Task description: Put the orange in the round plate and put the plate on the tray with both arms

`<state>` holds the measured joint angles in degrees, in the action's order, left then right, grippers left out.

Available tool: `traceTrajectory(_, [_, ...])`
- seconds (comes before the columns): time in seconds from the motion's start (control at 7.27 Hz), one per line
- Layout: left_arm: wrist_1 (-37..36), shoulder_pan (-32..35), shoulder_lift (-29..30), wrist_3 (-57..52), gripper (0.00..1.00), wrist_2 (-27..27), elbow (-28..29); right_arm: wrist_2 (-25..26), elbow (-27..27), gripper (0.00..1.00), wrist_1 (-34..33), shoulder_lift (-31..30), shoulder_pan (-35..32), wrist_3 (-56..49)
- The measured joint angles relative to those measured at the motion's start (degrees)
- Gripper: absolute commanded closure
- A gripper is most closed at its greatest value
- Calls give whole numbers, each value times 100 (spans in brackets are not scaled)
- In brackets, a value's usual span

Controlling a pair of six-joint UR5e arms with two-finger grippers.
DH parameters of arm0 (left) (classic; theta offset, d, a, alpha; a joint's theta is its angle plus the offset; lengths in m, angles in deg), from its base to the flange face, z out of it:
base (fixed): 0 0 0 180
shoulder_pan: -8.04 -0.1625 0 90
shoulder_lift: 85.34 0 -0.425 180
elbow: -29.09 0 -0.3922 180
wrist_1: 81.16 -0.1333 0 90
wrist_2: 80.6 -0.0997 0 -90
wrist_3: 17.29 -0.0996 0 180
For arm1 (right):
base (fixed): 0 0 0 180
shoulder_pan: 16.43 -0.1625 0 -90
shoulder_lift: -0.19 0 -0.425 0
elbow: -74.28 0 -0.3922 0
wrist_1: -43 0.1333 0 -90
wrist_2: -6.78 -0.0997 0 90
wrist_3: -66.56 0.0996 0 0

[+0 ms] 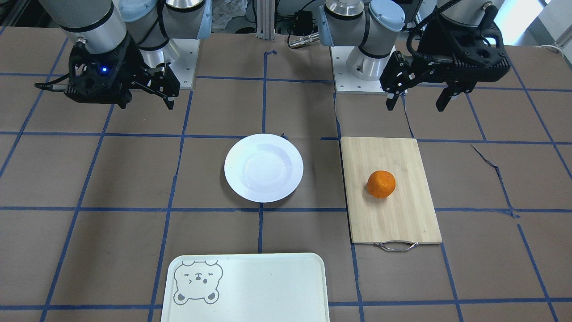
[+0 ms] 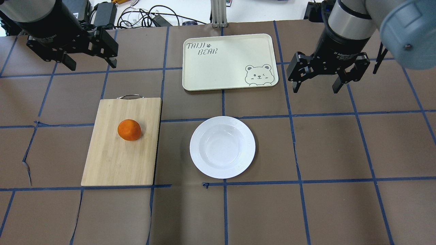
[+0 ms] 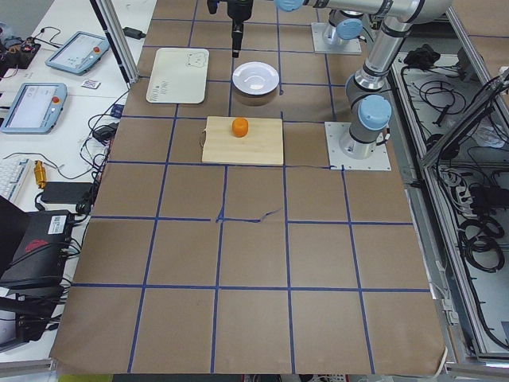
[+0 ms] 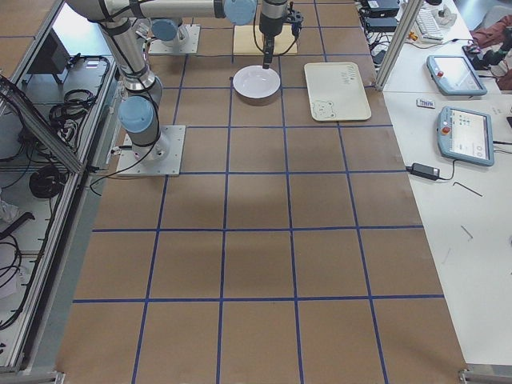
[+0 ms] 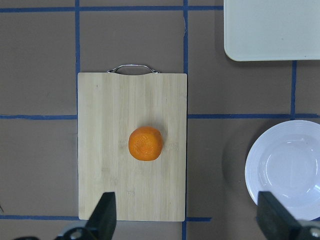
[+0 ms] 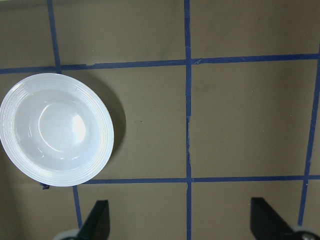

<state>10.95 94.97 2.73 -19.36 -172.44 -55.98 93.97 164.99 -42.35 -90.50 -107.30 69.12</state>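
The orange (image 2: 129, 129) rests on a bamboo cutting board (image 2: 115, 163) on my left side; it also shows in the left wrist view as the orange (image 5: 145, 143). The round plate (image 2: 222, 147) lies empty mid-table. Beyond it sits the tray (image 2: 228, 61), cream with a bear face, nothing on it. My left gripper (image 2: 92, 64) hovers open, high above the board. My right gripper (image 2: 315, 90) hangs open to the right of the tray, with the plate (image 6: 56, 129) at the left of its wrist view. Neither gripper holds anything.
The cutting board (image 1: 402, 214) has a metal handle (image 1: 396, 245) pointing away from the robot. Brown paper with blue tape lines covers the table. Cables and boxes lie past the far edge behind the tray. Both arm bases stand at the robot's edge.
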Motion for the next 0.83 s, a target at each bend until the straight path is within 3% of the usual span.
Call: traceTrajectory(0.83, [1,0,-8,-2,0,1,-1,289,45,0,17,8,15,18])
